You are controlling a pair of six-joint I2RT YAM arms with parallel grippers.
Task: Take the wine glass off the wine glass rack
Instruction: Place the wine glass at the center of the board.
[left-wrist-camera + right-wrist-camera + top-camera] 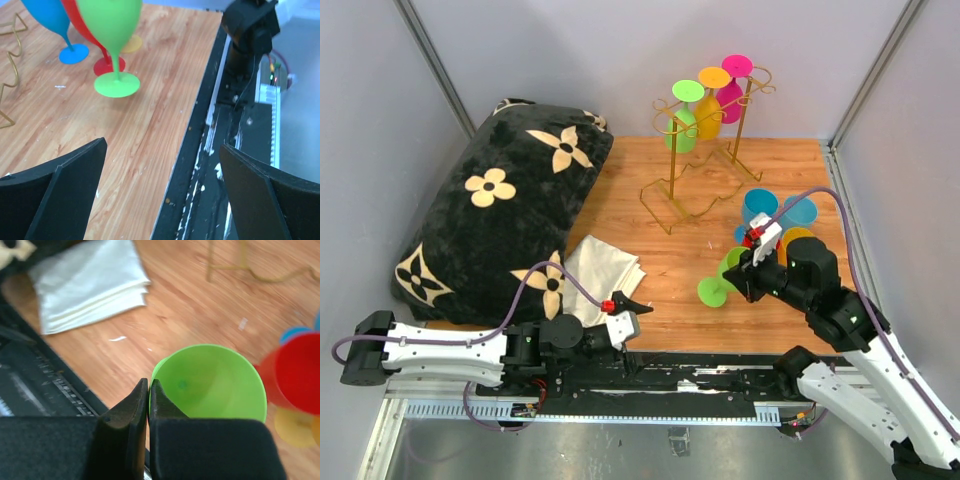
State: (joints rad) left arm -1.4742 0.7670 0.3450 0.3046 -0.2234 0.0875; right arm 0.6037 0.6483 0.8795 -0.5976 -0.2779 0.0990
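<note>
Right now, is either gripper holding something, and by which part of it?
The right gripper pinches the green wine glass by the rim of its bowl. The left gripper is open and holds nothing.

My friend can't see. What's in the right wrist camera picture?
The right tool pinches the rim of a green wine glass, seen from above over a wooden table. A red glass sits at the right edge, a folded white cloth lies upper left, and part of the gold wine glass rack shows at the top.
</note>
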